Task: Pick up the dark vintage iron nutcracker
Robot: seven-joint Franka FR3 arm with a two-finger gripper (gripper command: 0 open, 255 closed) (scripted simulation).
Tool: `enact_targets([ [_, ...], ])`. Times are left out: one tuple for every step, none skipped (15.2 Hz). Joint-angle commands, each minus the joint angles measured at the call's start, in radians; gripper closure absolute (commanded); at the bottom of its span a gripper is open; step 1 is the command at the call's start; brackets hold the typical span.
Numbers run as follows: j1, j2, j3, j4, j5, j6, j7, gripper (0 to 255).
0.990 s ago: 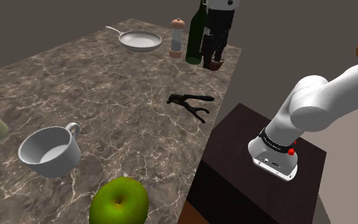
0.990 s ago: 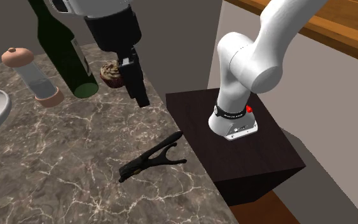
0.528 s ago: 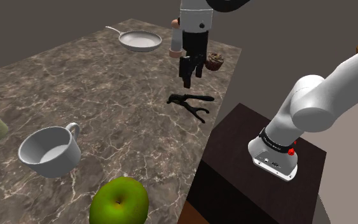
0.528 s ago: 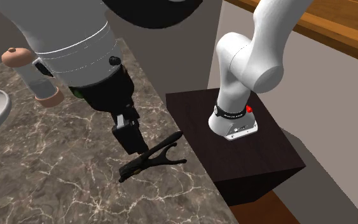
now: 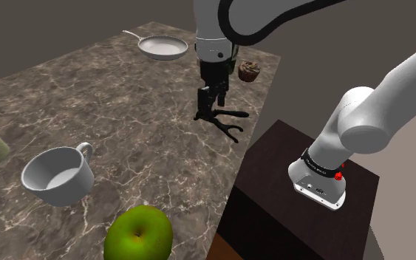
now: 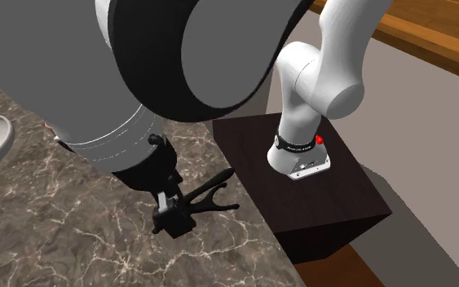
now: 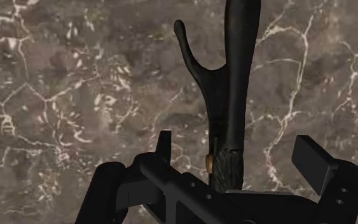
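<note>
Claw (image 7: pixel 238 153) open at centre frame in the shoulder view, down close to the marbled surface (image 5: pixel 110 96), fingers straddling one end of the dark nutcracker (image 7: pixel 238 76) without gripping it. The nutcracker lies flat near the surface's right edge, handles splayed. Approach appears complete; closing and lifting remain. Cupcake (image 5: pixel 249 71) and pan (image 5: pixel 163 48) sit toward the top, mug (image 5: pixel 58 176) and green apple (image 5: pixel 138 235) lower left.

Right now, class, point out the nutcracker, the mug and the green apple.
nutcracker (image 7: pixel 238 95), wrist view, on its long handle.
mug (image 5: pixel 72 185), shoulder view, on its outer wall.
green apple (image 5: pixel 138 235), shoulder view, on its middle.
</note>
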Motion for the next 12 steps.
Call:
enact_targets([
  [0.001,0.01,0.003,-0.017,0.001,0.027,-0.001,0],
  [0.001,0.013,0.004,-0.022,0.001,0.035,-0.002,0],
  [0.001,0.013,0.004,-0.022,0.001,0.035,-0.002,0],
  [0.001,0.013,0.004,-0.022,0.001,0.035,-0.002,0],
  [0.001,0.012,0.004,-0.023,0.001,0.035,-0.002,255],
  [0.001,0.012,0.004,-0.022,0.001,0.035,-0.002,255],
  [0.001,0.012,0.004,-0.023,0.001,0.035,-0.001,255],
  [0.001,0.012,0.004,-0.022,0.001,0.035,-0.001,255],
  [0.001,0.012,0.004,-0.023,0.001,0.035,-0.002,255],
  [0.001,0.012,0.004,-0.023,0.001,0.035,-0.001,255],
  [0.001,0.012,0.004,-0.022,0.001,0.035,-0.001,255],
  [0.001,0.012,0.004,-0.022,0.001,0.035,-0.001,255],
])
